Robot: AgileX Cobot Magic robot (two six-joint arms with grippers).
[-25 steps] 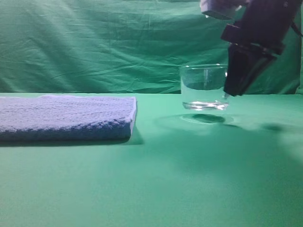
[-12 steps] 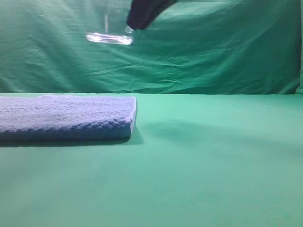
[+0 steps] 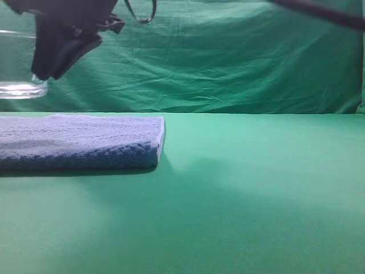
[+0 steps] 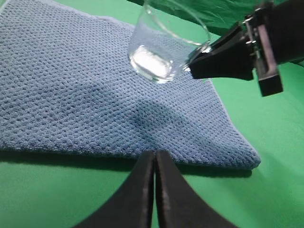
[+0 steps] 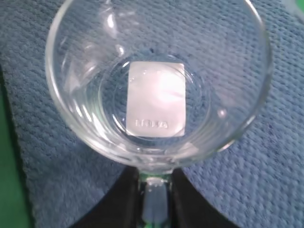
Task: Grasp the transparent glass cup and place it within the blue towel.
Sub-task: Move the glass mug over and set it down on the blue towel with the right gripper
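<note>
The transparent glass cup (image 3: 17, 65) hangs upright in the air above the left part of the blue towel (image 3: 80, 140), clear of its surface. My right gripper (image 3: 43, 73) is shut on the cup's handle; in the right wrist view the handle (image 5: 154, 197) sits between the two dark fingers, and the cup (image 5: 156, 80) shows the towel (image 5: 266, 166) beneath it. In the left wrist view the cup (image 4: 161, 47) floats over the towel (image 4: 71, 95). My left gripper (image 4: 155, 154) is shut and empty, at the towel's near edge.
The green cloth table (image 3: 256, 188) stretches right of the towel, with a green backdrop (image 3: 228, 63) behind. A dark arm link (image 3: 319, 12) crosses the top right corner, and a cable loop (image 3: 140, 12) hangs near the top.
My right gripper has carried the cup up from the table on the right, leftward across the scene, then down over the towel's left part. The towel has not moved.
</note>
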